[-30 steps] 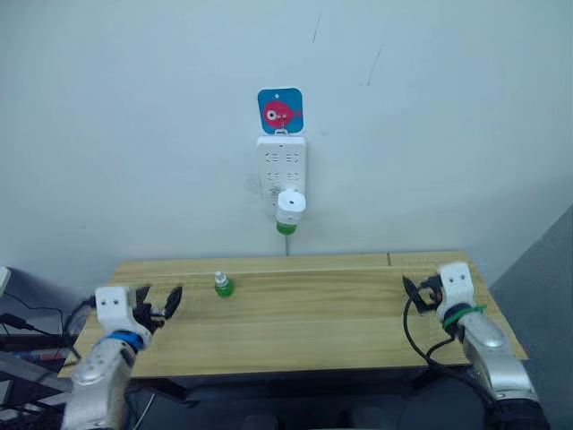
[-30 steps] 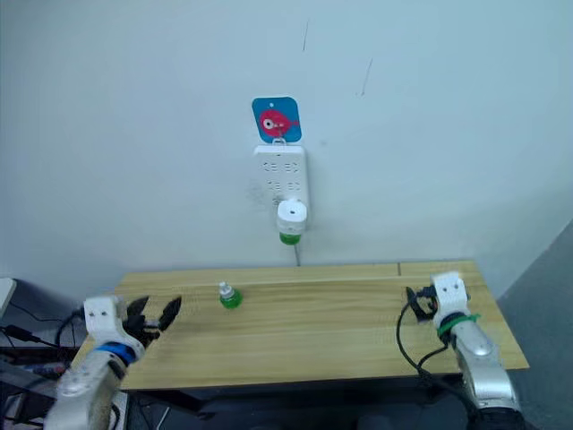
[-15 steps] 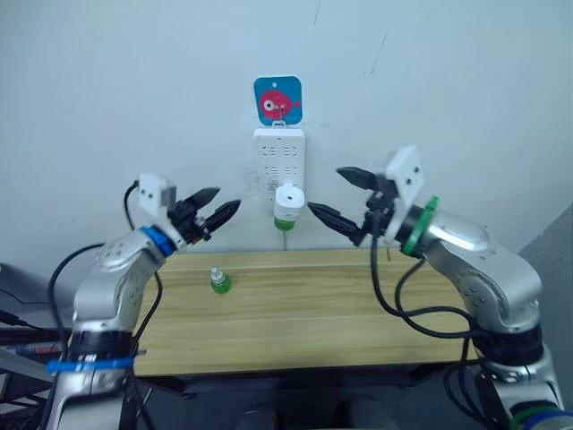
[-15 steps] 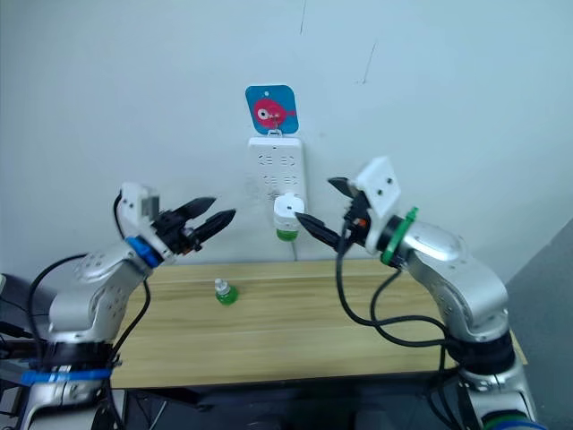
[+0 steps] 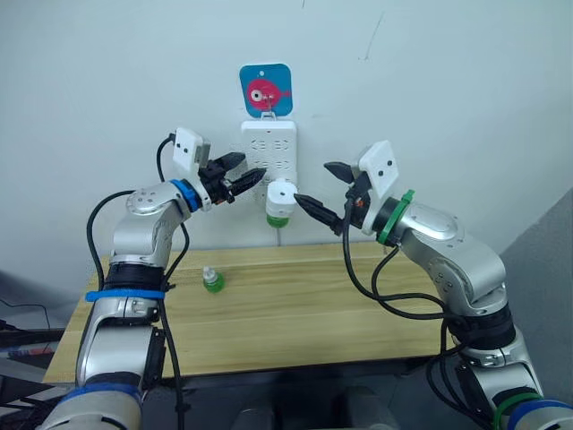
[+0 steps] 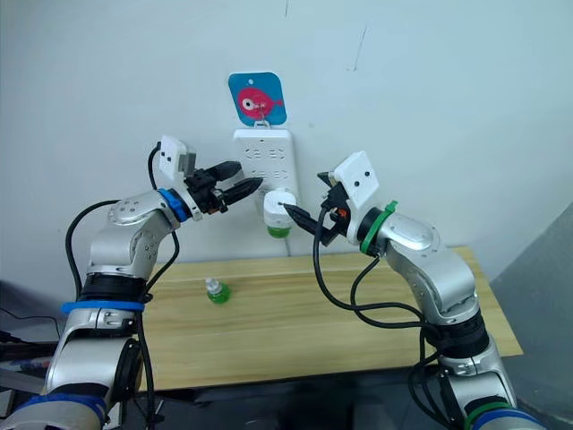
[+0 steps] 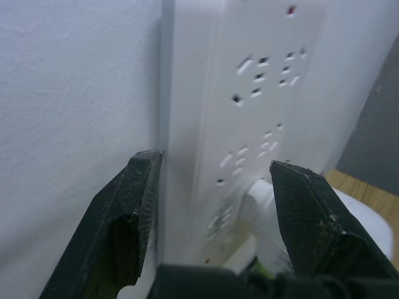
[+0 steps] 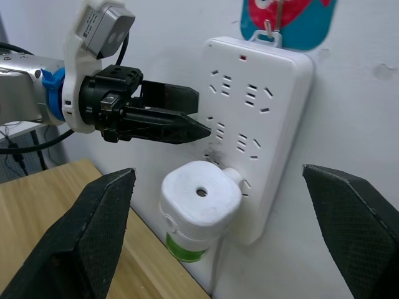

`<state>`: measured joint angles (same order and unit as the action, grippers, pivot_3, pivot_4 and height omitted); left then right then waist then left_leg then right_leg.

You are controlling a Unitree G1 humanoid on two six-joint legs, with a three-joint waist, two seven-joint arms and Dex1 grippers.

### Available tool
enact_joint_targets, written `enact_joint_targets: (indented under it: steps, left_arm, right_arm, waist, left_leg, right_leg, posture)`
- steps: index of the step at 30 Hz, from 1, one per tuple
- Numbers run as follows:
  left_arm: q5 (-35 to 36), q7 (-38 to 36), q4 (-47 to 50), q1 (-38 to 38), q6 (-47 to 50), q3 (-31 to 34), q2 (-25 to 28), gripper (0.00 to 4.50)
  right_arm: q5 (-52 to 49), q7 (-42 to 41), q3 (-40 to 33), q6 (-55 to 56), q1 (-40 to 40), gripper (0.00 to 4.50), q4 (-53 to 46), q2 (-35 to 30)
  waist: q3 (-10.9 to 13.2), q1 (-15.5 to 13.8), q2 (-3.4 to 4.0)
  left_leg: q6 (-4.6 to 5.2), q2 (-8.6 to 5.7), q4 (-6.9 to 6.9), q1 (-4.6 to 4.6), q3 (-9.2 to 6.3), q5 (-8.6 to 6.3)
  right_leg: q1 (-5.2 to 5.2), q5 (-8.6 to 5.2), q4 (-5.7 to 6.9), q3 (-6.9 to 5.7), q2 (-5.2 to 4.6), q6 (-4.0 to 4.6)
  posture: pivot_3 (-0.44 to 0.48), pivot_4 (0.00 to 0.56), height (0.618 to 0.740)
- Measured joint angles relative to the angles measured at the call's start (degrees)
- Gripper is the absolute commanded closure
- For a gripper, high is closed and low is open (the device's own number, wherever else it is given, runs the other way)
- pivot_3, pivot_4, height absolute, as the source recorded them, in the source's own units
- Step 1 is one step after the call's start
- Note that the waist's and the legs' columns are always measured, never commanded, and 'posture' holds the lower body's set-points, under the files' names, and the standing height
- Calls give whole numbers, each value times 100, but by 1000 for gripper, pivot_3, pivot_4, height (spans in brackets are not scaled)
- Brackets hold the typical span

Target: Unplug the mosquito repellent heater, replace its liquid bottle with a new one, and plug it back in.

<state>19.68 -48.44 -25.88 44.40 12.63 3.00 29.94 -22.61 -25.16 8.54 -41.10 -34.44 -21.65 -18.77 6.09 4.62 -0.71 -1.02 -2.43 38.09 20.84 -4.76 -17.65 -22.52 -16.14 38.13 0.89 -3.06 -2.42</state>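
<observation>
The mosquito repellent heater (image 5: pixel 280 195) sits plugged into the lower part of the white power strip (image 5: pixel 269 157) on the wall, its green bottle hanging below. The right gripper (image 5: pixel 320 188) hovers just beside it, fingers spread wide. The left gripper (image 5: pixel 243 177) is spread at the strip's left edge. A spare green bottle (image 5: pixel 212 279) stands on the desk (image 5: pixel 295 313).

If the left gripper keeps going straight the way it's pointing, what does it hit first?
Most likely the white power strip on the wall: the open left gripper straddles its side edge in the wrist view. The mosquito repellent heater sits just below that line.
</observation>
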Motion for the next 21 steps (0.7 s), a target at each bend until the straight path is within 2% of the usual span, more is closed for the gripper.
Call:
enact_joint_targets:
  steps: [10, 17, 21]
  left_arm:
    - [-313, -268, -845, 205, -327, -46, -240, 1493]
    - [-287, -606, -707, 208, -292, -48, -462, 1493]
    - [-193, -688, -254, 196, -61, -35, -449, 1493]
  right_arm:
    - [-112, 155, -274, -315, 361, 0, -426, -46]
    - [-74, 252, -271, -348, 512, 0, -429, -25]
    - [59, 346, -242, -346, 750, 0, -373, -20]
  waist:
    - [116, 21, 9]
    - [198, 31, 4]
    - [226, 33, 3]
  left_leg:
    - [5, 1, 10, 0, -5, 0]
    - [3, 1, 6, 6, -4, 1]
    - [-5, 1, -2, 25, -2, 4]
  right_leg:
    - [7, 0, 3, -5, 1, -1]
    - [-1, 1, 5, -5, 0, -2]
    - [-25, 2, 5, -4, -2, -4]
  posture:
    - [-161, 162, 740]
    - [-160, 178, 740]
    - [-158, 182, 740]
